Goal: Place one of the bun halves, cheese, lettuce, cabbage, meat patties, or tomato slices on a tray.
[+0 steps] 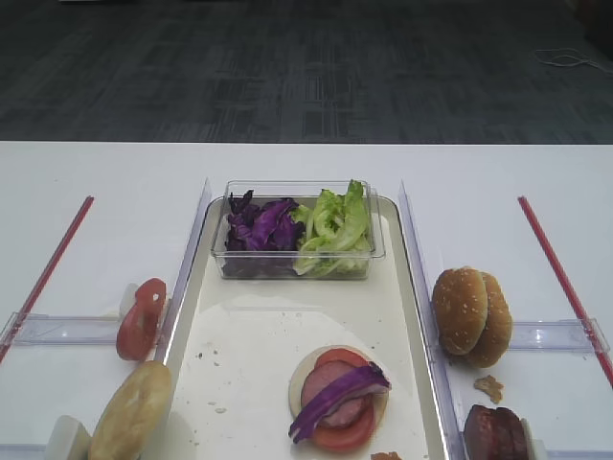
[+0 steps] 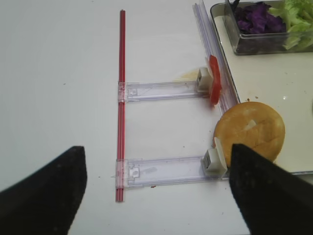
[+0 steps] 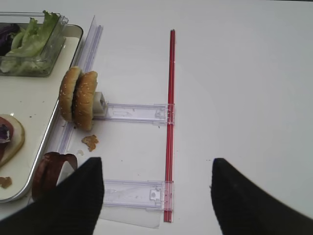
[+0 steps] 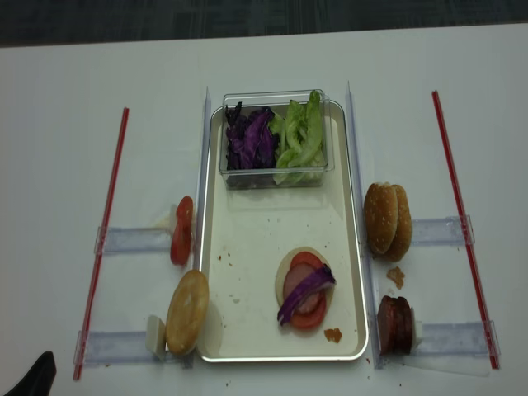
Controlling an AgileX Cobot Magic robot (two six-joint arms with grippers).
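Showing only as dark blurred fingers at the bottom of each wrist view: left gripper standing spread wide over bare table, pinching nothing; right gripper likewise spread, nothing between the fingers. Arms themselves cut off from both high views, apart from a dark tip at the bottom left corner of the second one.

Lying at the middle of the table: cream tray, crumbs scattered on it. Sitting at its far end, a clear tub holding purple shreds beside lettuce. Resting toward the near end, a pale bun half stacked with tomato slices, a meat slice and a cabbage strip draped across; layers underneath partly hidden.

Standing on edge outside the tray: left, one tomato slice and a plain bun half, partly cut off in the first high view; right, two sesame bun halves pressed together and meat patties, count hard to make out.

Reading no labels or writing anywhere.
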